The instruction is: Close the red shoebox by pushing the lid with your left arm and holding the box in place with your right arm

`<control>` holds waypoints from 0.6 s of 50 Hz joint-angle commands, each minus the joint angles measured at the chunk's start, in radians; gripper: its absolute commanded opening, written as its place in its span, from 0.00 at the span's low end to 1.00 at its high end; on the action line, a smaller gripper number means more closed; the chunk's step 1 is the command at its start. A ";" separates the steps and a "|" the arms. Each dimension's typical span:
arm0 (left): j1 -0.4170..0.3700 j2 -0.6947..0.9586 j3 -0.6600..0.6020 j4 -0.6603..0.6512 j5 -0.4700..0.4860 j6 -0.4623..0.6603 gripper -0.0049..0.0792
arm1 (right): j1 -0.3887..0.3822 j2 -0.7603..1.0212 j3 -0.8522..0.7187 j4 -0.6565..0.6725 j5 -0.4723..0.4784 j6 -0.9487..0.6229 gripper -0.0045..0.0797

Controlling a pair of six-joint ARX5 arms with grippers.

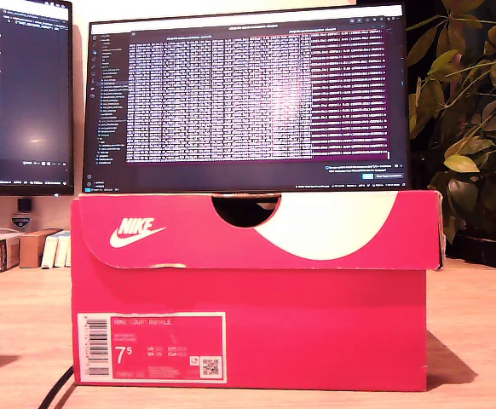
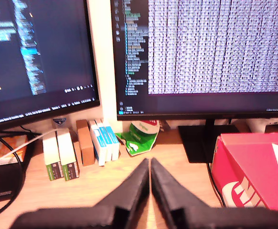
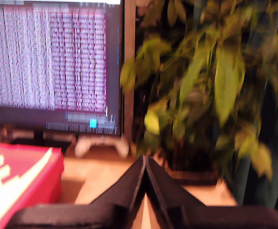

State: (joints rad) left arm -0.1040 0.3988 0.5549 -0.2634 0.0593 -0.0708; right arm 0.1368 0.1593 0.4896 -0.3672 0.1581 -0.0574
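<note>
Jaws pressed together, empty, on my first gripper (image 2: 150,164) and my second gripper (image 3: 144,162); red shoebox (image 1: 256,290), lid (image 1: 256,226) down, on the desk (image 1: 478,341), white swoosh, label "7.5"; monitors (image 1: 248,94) behind.

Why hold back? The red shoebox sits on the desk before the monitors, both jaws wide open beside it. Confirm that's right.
Not quite: the jaws of my first gripper and my second gripper are shut, as both wrist views show. The red shoebox does sit on the desk before the monitors.
</note>
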 commanded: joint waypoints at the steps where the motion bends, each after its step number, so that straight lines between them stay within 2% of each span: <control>1: 0.001 0.000 -0.036 0.007 0.008 -0.001 0.04 | -0.006 -0.031 -0.006 0.004 0.008 0.010 0.04; 12: -0.007 -0.038 -0.124 0.056 0.023 -0.043 0.04 | -0.006 -0.093 -0.011 -0.058 0.012 0.018 0.04; 18: -0.016 -0.076 -0.136 0.056 0.022 -0.045 0.04 | -0.006 -0.093 -0.013 -0.056 0.064 0.109 0.04; 30: -0.022 -0.093 -0.142 0.070 0.022 -0.017 0.04 | -0.006 -0.093 -0.105 0.093 0.063 0.090 0.04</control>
State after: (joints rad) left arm -0.1226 0.2977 0.4236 -0.2050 0.0788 -0.0986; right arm 0.1368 0.0608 0.4347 -0.3050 0.2333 0.0372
